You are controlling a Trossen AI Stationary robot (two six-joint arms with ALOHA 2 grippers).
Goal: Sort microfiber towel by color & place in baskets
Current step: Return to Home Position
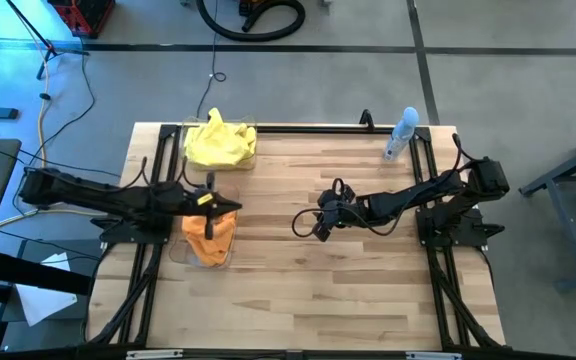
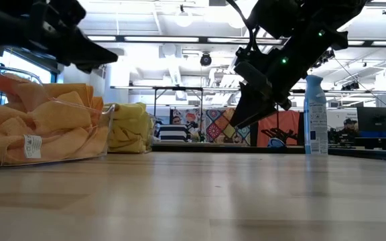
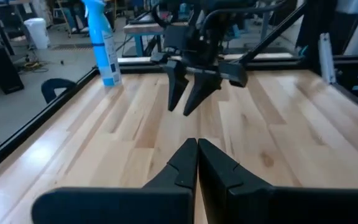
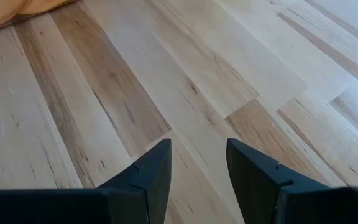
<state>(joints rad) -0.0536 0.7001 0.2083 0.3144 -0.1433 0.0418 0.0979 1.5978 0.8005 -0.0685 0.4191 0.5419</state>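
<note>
2 black jointed arms [image 1: 98,195], looped cables [image 1: 298,222], tapered end effector fingers [image 4: 146,177]

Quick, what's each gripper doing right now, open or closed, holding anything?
Left gripper: closed, fingers pressed together, holding nothing.
Right gripper: open, nothing between its fingers.

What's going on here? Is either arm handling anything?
Neither arm holds anything. The yellow towels sit piled in the far bin and the orange towels in the near bin, both on the table's left side. No towel shows outside the bins. The left gripper hangs shut and empty above the near bin's edge. The right gripper is open over bare wood near the middle. A spray bottle stands at the far right.
</note>
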